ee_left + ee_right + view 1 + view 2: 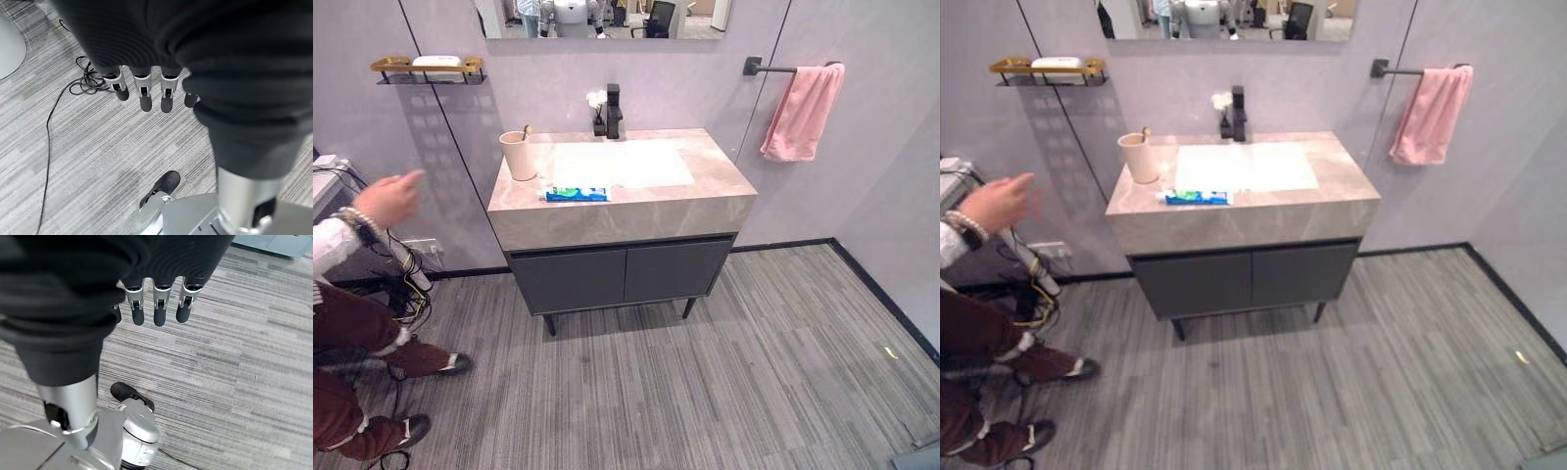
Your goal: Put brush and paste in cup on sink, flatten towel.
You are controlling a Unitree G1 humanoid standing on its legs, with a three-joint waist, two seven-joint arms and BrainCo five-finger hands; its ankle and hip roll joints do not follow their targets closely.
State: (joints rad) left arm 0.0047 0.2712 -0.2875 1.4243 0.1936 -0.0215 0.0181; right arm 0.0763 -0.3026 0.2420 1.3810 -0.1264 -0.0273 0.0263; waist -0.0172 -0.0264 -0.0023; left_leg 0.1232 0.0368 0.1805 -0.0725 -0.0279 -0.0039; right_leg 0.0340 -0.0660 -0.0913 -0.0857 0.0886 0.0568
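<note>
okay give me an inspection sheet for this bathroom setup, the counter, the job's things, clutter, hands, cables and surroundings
Surface: stone sink counter with a white basin, bare apart from the job's things.
Job's things: cup at the counter's left side with a brush handle sticking out; toothpaste lying flat at the front edge, outside the cup; pink towel bunched on the wall bar.
Clutter: small flower beside the black tap.
Hands: left hand and right hand hang over the floor, fingers straight, holding nothing.
Cables: cords on the floor left of the cabinet.
Surroundings: wall shelf, mirror, a person at the left.
</note>
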